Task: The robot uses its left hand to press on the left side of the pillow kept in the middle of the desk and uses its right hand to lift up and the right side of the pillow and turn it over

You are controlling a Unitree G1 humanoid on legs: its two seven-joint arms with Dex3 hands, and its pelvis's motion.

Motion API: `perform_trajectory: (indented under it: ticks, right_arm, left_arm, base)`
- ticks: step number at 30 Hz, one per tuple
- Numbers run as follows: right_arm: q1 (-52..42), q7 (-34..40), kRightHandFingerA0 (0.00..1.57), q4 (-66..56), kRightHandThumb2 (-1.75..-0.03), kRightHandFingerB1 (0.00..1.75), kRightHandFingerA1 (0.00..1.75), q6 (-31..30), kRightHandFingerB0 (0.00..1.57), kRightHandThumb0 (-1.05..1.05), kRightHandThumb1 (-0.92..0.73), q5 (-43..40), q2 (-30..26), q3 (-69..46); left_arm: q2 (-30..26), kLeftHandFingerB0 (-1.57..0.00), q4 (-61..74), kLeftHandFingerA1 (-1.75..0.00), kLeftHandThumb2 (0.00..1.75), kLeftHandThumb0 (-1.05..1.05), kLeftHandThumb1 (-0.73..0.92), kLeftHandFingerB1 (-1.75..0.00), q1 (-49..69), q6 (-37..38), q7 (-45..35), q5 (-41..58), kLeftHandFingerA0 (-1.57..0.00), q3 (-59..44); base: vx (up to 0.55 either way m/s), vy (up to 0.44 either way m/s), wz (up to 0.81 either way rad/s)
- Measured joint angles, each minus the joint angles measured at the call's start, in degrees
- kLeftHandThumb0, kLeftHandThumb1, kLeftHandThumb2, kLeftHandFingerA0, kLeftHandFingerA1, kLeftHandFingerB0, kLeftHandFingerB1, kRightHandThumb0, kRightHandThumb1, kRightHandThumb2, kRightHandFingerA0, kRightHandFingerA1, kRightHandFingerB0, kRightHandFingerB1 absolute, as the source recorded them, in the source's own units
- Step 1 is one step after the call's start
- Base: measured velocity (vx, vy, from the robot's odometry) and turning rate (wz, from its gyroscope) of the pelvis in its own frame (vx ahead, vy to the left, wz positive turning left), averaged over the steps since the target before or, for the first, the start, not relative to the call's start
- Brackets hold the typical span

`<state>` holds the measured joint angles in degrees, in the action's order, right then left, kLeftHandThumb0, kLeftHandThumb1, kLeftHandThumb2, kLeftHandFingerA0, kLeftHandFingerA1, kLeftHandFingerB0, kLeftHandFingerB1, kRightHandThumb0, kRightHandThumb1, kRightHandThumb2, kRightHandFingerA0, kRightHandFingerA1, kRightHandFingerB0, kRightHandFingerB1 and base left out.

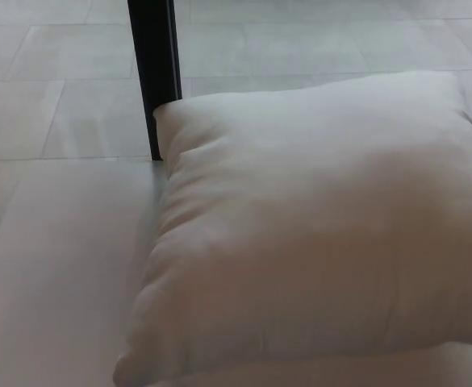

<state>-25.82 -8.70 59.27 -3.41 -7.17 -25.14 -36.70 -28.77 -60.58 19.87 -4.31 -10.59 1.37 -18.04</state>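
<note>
Pillow [316, 234] lies flat on desk [50, 282], filling the view, ready for flipping; neither hand shows, so their state is unknown.

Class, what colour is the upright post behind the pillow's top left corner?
Black. The tall, straight post shows best in the head view.

The pillow [316, 234] looks like plain white cloth, matt and soft, with shallow wrinkles and gentle puckers running along its left edge and corners. Its cover shows no print or sheen. The tabletop [50, 266] under it is pale and smooth, with a faint satin look and light, washed-out streaks like wood grain. Beyond it the floor [316, 40] appears as large light tiles, smooth, with thin grout lines. A black post [155, 72] stands there, hard-looking, smooth and slightly glossy.
</note>
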Motion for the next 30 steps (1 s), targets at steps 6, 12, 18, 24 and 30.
perform_trajectory:
  ticks: [6,12,18,24,30]
  right_arm:
    - [0.6,-1.2,0.45,2.2,-1.08,0.35,0.87,-0.6,0.0,-0.89,-0.65,-4.6,-2.4,-9.5]
    - [4.4,-2.2,0.0,3.8,-0.68,0.0,0.0,-1.9,0.0,-0.99,-0.86,-9.2,-6.1,-18.3]
    - [11.0,-2.9,0.0,-0.8,-1.01,0.0,0.0,-4.1,0.0,-0.97,-0.68,-13.4,-10.1,-24.7]
    - [20.8,-3.1,0.0,-10.5,-1.1,0.03,0.1,-7.2,0.0,-1.05,-0.64,-17.8,-13.6,-27.9]
    - [30.2,-3.4,0.02,-19.5,-1.08,0.11,0.51,-10.5,0.1,-0.98,-0.61,-21.8,-14.6,-27.7]
  left_arm:
    - [-0.7,-0.45,-0.6,-0.85,0.93,-0.9,0.36,-0.83,-0.1,0.0,-1.8,2.7,-0.54,-6.0]
    - [-0.6,-0.27,4.3,-0.98,1.12,-1.05,0.49,-0.91,-2.9,-0.1,-2.3,6.4,-0.39,-13.9]
    - [0.1,-0.01,15.6,-1.07,0.66,-1.05,0.74,-1.09,-10.5,-0.5,-1.3,10.3,0.0,-20.6]
    - [0.0,-0.12,28.2,-1.5,0.62,-1.05,0.77,-1.27,-23.1,-2.4,1.8,13.6,-0.1,-24.8]
    - [0.9,-0.15,40.2,-1.52,0.53,-0.98,0.77,-1.37,-33.5,-4.5,5.0,15.2,-0.1,-24.8]
  base:
    - [0.0,0.0,0.0]
    - [0.0,0.0,0.0]
    - [0.0,0.0,0.0]
    - [0.0,0.0,0.0]
    - [0.0,0.0,0.0]
